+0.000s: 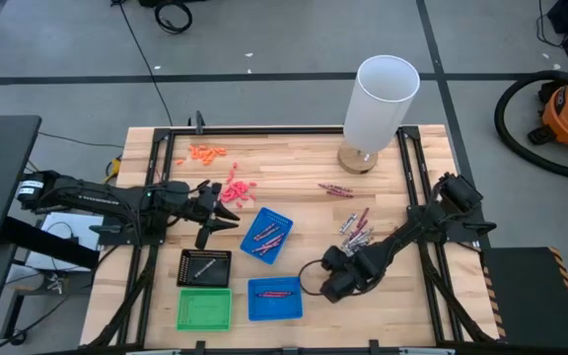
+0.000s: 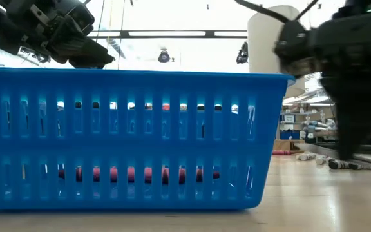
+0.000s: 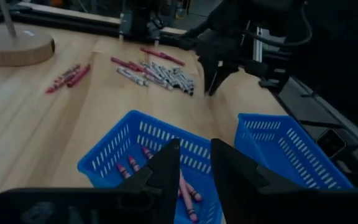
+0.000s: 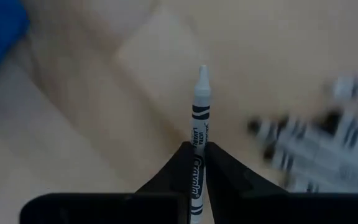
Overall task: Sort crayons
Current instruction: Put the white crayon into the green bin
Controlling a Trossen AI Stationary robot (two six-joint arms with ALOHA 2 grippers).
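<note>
My right gripper (image 1: 331,284) is shut on a grey-silver crayon (image 4: 201,99) over bare table between the near blue tray (image 1: 274,299) and a pile of grey and red crayons (image 1: 356,235). That tray holds red crayons (image 2: 134,174). My left gripper (image 3: 195,167) is open a little and empty above the tilted blue tray (image 1: 267,235), which holds red crayons (image 3: 188,190). A few red crayons (image 1: 335,189) lie farther back on the table. My right gripper pinches the crayon's paper-wrapped rear part (image 4: 197,171) between its two fingertips. The crayon lies along the fingers, and its pointed tip (image 4: 202,70) sticks out well past them. In the right wrist view it touches nothing else.
A white cylinder on a wooden base (image 1: 383,104) stands at the back right. Salmon-pink and orange bits (image 1: 227,177) lie at the back left. A black tray (image 1: 205,266) and a green tray (image 1: 205,309) stand at the front left. Dark rails (image 1: 412,168) frame the table.
</note>
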